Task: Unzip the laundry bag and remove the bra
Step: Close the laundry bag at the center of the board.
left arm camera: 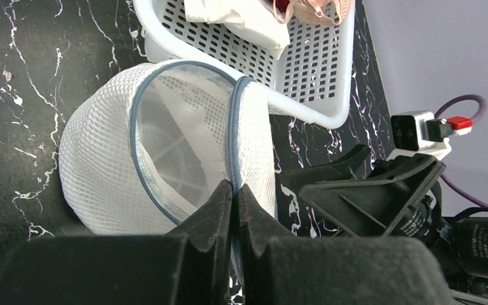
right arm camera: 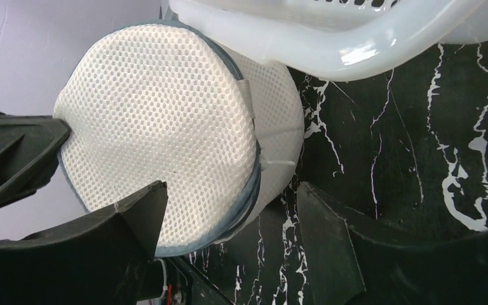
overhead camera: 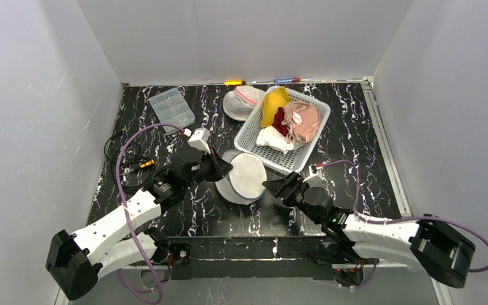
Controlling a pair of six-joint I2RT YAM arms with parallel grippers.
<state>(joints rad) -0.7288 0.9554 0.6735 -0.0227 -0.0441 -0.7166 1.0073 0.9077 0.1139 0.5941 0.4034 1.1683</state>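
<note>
The left gripper (overhead camera: 219, 168) is reaching in from the left with its two black fingers pressed together, and in the left wrist view this gripper (left arm camera: 235, 187) is pinching the grey-blue zip band where it runs down the side of the round white mesh laundry bag (left arm camera: 101, 146); whether it is clamping the zip pull itself or only the band I cannot tell. The laundry bag (overhead camera: 244, 178) is sitting on the black marbled tabletop (overhead camera: 356, 159) between the two grippers, tipped up on its side. It is leaning close against the near left corner of the white perforated plastic basket (overhead camera: 252, 136), and its flat mesh face is turning toward the right arm. Through the mesh only a pale shape is showing inside, too vague to name. To the right, the right gripper (overhead camera: 279, 186) is hanging just beside the bag with its jaws spread wide and holding nothing. In the right wrist view the bag's (right arm camera: 159, 121) lower grey-trimmed rim is lying between the fingers of this gripper (right arm camera: 232, 197), one finger overlapping the mesh face, though contact is unclear.
</note>
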